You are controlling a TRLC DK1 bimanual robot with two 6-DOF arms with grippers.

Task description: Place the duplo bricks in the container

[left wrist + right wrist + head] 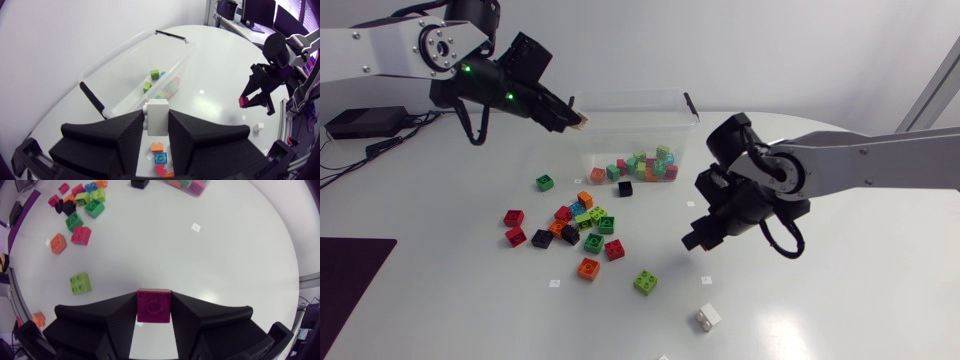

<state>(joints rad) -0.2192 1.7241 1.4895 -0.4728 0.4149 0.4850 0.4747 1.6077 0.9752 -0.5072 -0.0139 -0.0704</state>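
— Where's the container?
— At twelve o'clock on the table [840, 300]: a clear container [623, 135] with some bricks [645, 165] inside.
— And the claws?
— The left claw [578, 120] is at the container's ten o'clock edge, clamped on a white brick [158, 116]. The right claw [696, 240] is at its four o'clock, pinching a pink brick [153, 305]. Loose bricks [575, 225] lie at its seven o'clock.
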